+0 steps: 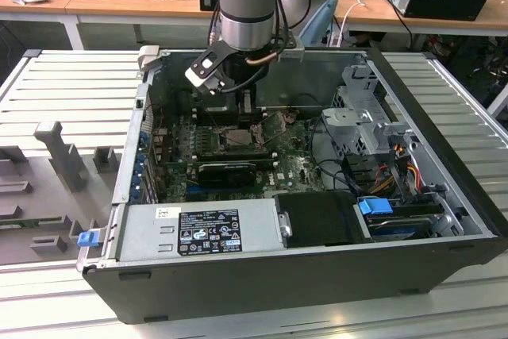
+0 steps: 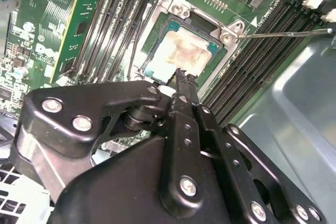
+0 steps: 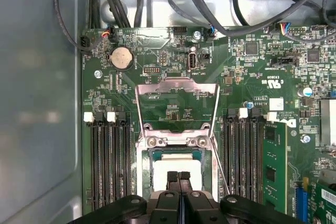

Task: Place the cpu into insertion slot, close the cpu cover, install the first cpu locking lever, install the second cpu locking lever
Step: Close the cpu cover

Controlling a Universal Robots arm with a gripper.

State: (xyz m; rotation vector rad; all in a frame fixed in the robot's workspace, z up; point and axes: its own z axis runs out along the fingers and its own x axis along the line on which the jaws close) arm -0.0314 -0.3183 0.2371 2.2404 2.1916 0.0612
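The cpu [image 3: 160,174] [image 2: 184,51] is a pale square chip lying flat in the insertion slot [image 3: 148,156] on the green motherboard. My gripper [image 3: 177,176] [image 2: 182,74] is shut, its two black fingertips pressed together just over the cpu's near edge with nothing between them. The cpu cover [image 3: 176,103], a thin metal frame with a large window, stands swung back from its hinge beyond the slot. One thin wire locking lever [image 3: 221,156] [image 2: 294,32] runs beside the slot, raised and sticking out. In the exterior view the arm [image 1: 246,5] reaches down into the open computer case over the socket [image 1: 238,136].
Black memory slots [image 3: 107,166] [image 3: 247,166] flank the socket. A coin battery [image 3: 122,57] and black cables [image 3: 210,3] lie beyond the cover. The case's grey wall [image 3: 37,103] is close by. A long black card [image 1: 226,171], power supply [image 1: 198,232] and drive cage [image 1: 365,117] fill the case.
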